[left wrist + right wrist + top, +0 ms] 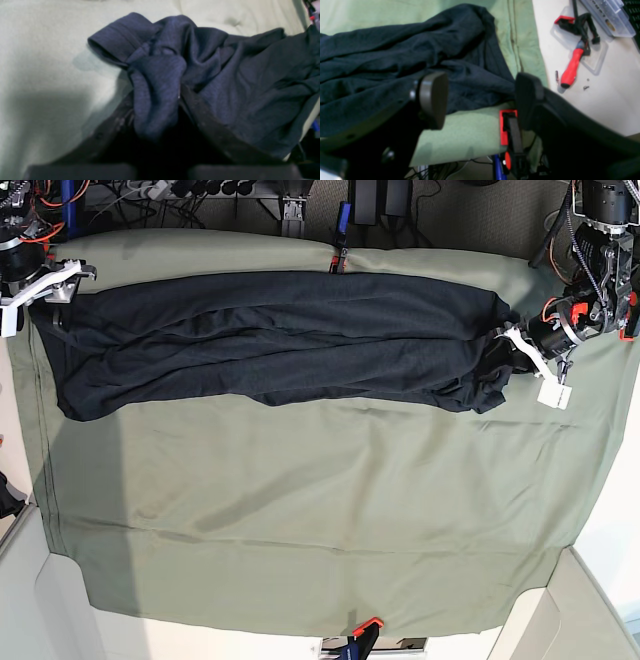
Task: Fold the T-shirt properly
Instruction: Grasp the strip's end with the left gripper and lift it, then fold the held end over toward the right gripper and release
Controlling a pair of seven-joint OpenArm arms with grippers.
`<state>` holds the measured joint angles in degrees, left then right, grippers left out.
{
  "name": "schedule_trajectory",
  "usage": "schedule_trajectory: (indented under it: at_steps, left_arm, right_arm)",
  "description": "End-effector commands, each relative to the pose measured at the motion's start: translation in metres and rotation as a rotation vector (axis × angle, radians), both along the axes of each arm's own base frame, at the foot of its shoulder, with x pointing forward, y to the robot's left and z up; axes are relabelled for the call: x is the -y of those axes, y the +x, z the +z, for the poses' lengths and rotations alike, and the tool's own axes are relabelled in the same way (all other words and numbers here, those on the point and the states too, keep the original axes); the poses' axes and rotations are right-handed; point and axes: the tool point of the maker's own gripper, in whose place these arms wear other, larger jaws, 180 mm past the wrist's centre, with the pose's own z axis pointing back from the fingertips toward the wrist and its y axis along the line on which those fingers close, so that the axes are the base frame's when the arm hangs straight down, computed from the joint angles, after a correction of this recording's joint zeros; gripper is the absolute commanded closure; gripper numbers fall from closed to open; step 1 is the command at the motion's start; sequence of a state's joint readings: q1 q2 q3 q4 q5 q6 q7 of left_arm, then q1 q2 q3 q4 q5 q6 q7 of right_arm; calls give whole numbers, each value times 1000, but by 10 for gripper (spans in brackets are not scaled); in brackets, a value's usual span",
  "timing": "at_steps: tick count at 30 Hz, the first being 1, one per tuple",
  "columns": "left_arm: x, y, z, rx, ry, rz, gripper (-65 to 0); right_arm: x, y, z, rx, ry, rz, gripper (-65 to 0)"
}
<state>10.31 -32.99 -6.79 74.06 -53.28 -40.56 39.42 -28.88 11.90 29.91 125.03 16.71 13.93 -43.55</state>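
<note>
The T-shirt [270, 340] lies stretched in a long dark band across the far half of the table [300, 530], which is draped in an olive-green cloth [320, 510].

The left jaws [156, 117] are closed on a bunched fold of the T-shirt [225, 82]; a hemmed sleeve cuff [117, 41] curls up just beyond the tips, and the rest of the fabric piles off to one side of them. On the other side of those jaws the cloth is bare and pale, with open room.

The right jaws [480, 100] stand wide apart, holding nothing. One pad [433, 98] sits over the T-shirt [395, 62], whose end fills the space beyond and to that side; the other pad [528, 100] sits past the garment's edge, over the cloth's border. Between the pads the garment's edge runs across, with bare green cloth nearer than it.

Beyond that second pad the cloth's stitched hem [513, 37] ends and a light tabletop begins, carrying a red-handled screwdriver [572, 66] and a clear plastic case [607, 15]. In the base view, the near half of the cloth is wide and open, wrinkled only faintly. Cables and clamps [340, 255] crowd the far edge.
</note>
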Motion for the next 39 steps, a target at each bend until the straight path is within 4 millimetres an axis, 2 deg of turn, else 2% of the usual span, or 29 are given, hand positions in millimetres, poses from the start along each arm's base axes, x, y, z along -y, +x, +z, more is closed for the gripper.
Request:
schedule_trajectory:
  at_steps: [1,6,8,14,22,25,29,32,35,39]
  left_arm:
    - [-9,-4,0,-32,67,-28,0]
    - [-11,24,56,132,122,-54,0]
    - [-13,30,73,181,164,-70,0]
    - [-44,37,76,222,378,-97,0]
    - [-99,51,103,276,628,-95,0]
    - [-109,55,111,282,662,-65,0]
    - [-87,57,127,319,690,-131,0]
    - [-51,58,157,419,709,-214,0]
    - [-2,45,182,515,649,-307,0]
    - [39,24,189,566,563,-363,0]
  right_arm:
    - [1,5,11,40,-16,12,-417]
    - [1,5,11,41,-16,12,-417]
    - [1,5,11,40,-16,12,-418]
    - [1,5,11,41,-16,12,-418]
    - [1,5,11,42,-16,13,-417]
    - [-1,6,12,50,-1,16,-417]
    - [-2,5,11,47,4,17,-417]
    - [-2,5,11,45,5,16,-417]
    - [-3,5,11,46,10,17,-417]
    - [-3,4,10,38,8,16,-418]
